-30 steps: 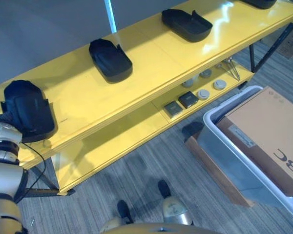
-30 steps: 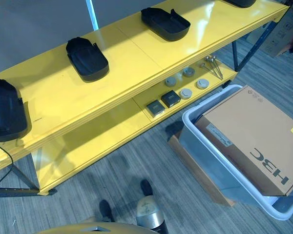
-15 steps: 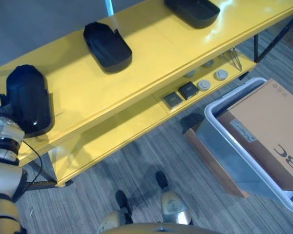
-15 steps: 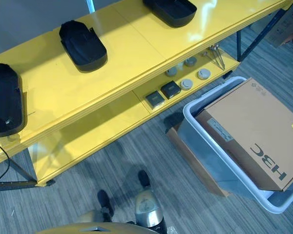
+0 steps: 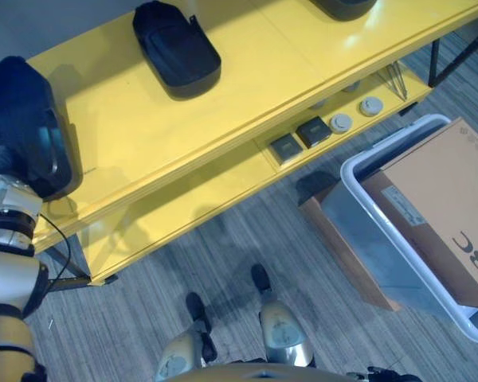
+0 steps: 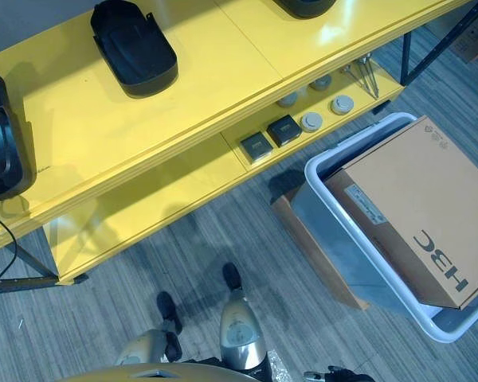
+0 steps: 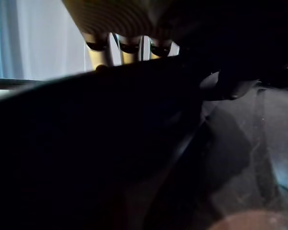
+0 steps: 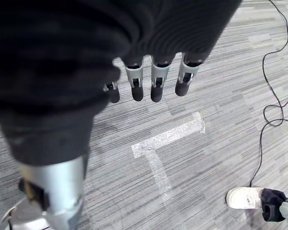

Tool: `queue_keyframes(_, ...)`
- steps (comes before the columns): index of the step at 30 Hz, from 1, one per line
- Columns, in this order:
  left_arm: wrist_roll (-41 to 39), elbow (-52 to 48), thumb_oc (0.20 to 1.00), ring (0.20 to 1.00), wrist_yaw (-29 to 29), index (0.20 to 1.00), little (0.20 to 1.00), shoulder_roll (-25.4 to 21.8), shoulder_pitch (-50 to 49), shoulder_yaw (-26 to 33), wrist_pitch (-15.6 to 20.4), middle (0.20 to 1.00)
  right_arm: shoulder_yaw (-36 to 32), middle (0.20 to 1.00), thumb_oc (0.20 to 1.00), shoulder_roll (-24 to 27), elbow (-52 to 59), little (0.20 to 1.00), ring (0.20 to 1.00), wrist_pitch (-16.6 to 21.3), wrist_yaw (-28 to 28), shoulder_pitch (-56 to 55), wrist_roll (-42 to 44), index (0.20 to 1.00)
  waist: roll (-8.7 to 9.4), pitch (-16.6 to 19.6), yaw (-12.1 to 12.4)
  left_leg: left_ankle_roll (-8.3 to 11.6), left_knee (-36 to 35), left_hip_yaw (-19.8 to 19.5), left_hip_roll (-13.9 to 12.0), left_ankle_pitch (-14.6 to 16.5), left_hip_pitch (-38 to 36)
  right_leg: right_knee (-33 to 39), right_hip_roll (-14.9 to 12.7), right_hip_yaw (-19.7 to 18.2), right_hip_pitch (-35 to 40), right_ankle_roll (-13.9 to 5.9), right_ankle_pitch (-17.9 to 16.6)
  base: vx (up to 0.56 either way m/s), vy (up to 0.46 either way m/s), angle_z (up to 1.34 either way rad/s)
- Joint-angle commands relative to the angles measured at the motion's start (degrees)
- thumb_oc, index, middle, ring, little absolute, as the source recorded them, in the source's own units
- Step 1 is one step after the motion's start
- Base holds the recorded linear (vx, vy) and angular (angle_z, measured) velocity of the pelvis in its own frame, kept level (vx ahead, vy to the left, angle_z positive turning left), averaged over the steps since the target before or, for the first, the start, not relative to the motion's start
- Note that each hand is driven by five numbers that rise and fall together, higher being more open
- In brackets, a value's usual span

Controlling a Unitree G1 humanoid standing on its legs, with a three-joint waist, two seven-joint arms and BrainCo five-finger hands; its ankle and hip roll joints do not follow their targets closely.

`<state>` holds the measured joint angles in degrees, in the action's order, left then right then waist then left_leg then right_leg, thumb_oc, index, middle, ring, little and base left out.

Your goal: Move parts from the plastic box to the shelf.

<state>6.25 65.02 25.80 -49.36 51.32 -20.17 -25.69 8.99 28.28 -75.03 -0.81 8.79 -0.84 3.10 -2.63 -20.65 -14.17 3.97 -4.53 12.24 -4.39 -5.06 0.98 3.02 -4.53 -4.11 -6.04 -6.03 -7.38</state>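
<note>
A black moulded part (image 5: 28, 127) stands tilted at the left end of the yellow shelf's top board (image 5: 247, 87). My left hand reaches it from below the left edge. In the left wrist view its fingers (image 7: 129, 48) hook over the rim of that part (image 7: 110, 143), with the tips hidden behind it. A second black part (image 5: 175, 48) lies further along the board, and a third (image 5: 342, 6) sits at the top edge. The grey plastic box (image 6: 319, 171) stands on the floor at the right. My right hand (image 8: 156, 81) hangs over the carpet with straight fingers, holding nothing.
A brown cardboard box (image 5: 446, 207) lies in the plastic box. Small square and round items (image 5: 311, 131) sit on the lower shelf board. A tape mark (image 8: 165, 143) is on the carpet, and a person's shoe (image 8: 249, 197) shows near my right hand.
The whole view has shifted, so the shelf sits higher in it. The left black part has tipped up from lying flat to tilted.
</note>
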Motion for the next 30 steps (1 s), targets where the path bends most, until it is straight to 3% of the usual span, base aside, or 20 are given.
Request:
queue_keyframes(1,-1.95,4.08,0.200,0.200,3.81,0.200,0.200,-2.34,2.05,0.68,-2.14,0.200,3.55,1.000,1.000,1.90,-1.70,1.000,1.000,-0.51,0.42,-1.92,2.20,1.000,2.63,1.08,-0.13,-1.02,9.49,-3.99,-2.14,3.77,5.84,-5.94,-3.15,-2.13,-2.37,-1.66,3.26,0.00,0.000,0.00)
queue_keyframes(6,-6.46,6.08,0.200,0.200,5.28,0.200,0.200,-2.02,1.32,2.72,-3.43,0.200,3.91,1.000,1.000,1.28,-1.67,1.000,1.000,-0.75,-0.05,-1.65,2.60,1.000,2.56,0.97,0.09,-1.00,9.50,-4.33,-2.17,3.73,5.71,-6.06,-3.15,-1.91,-2.13,-1.56,3.38,0.00,0.000,0.03)
queue_keyframes(15,-7.93,7.83,0.200,0.200,4.70,0.200,0.200,-0.92,-0.82,5.05,-1.16,0.200,3.49,1.000,1.000,0.90,-2.38,1.000,1.000,-1.03,-0.58,-0.82,2.33,1.000,2.35,0.79,0.23,-0.96,9.29,-4.36,-2.14,3.58,5.57,-5.86,-3.21,-2.00,-1.84,-1.46,3.37,0.00,0.000,0.00)
queue_keyframes(20,-4.49,7.27,0.200,0.200,4.20,0.200,0.200,-1.38,0.47,3.80,0.28,0.200,3.70,1.000,1.000,0.94,-2.57,1.000,1.000,-0.63,-0.33,-0.58,2.47,1.000,2.38,0.60,0.07,-0.95,9.31,-4.10,-2.25,3.59,5.64,-5.86,-3.28,-2.13,-1.96,-1.52,3.28,0.00,0.000,0.00)
queue_keyframes(23,0.57,5.18,0.200,0.200,3.54,0.200,0.200,-1.63,1.80,1.70,-0.53,0.200,4.07,1.000,1.000,0.87,-2.71,1.000,1.000,-0.33,-0.19,-0.45,2.92,1.000,2.40,0.48,-0.01,-0.92,9.07,-3.89,-2.29,3.49,5.64,-5.81,-3.29,-2.27,-2.11,-1.63,3.11,0.00,0.000,0.00)
queue_keyframes(30,1.92,3.45,0.200,0.200,3.23,0.200,0.200,-1.19,3.48,-0.96,-1.36,0.200,3.96,1.000,1.000,0.91,-3.10,1.000,1.000,-0.06,0.07,-0.21,3.42,1.000,2.36,0.60,-0.24,-0.83,8.68,-3.56,-2.34,3.42,5.45,-5.54,-3.31,-2.38,-2.03,-1.74,2.99,0.00,0.000,0.00)
